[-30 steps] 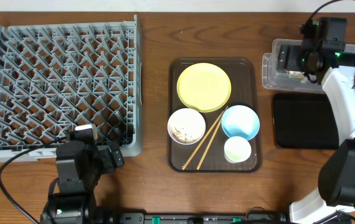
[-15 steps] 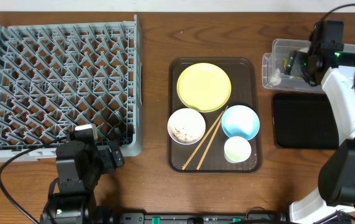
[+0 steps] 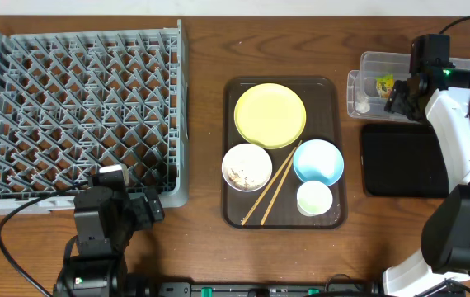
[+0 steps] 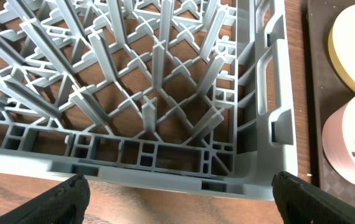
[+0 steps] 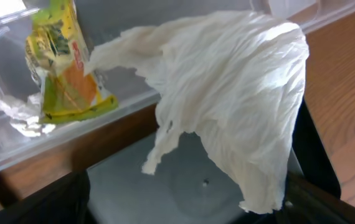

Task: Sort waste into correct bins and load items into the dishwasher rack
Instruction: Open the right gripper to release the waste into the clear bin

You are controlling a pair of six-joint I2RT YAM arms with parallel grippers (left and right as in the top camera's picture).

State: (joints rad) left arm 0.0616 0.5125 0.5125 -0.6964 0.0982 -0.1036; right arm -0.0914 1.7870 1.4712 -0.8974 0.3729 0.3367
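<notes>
Now | tub point(image 3: 357, 83): wrapper point(image 5: 65, 74) | right end effector point(image 5: 187, 200) wide open, napkin clinging to finger | left end effector point(image 4: 180, 194) wide open by rack point(image 4: 165, 93)

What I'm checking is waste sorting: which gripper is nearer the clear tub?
Right. The right gripper hovers at the clear tub, over its front edge; the left gripper sits far off beside the dishwasher rack.

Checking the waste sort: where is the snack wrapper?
Overhead view, far right: the snack wrapper lies inside the clear tub, next to the black tray.
</notes>
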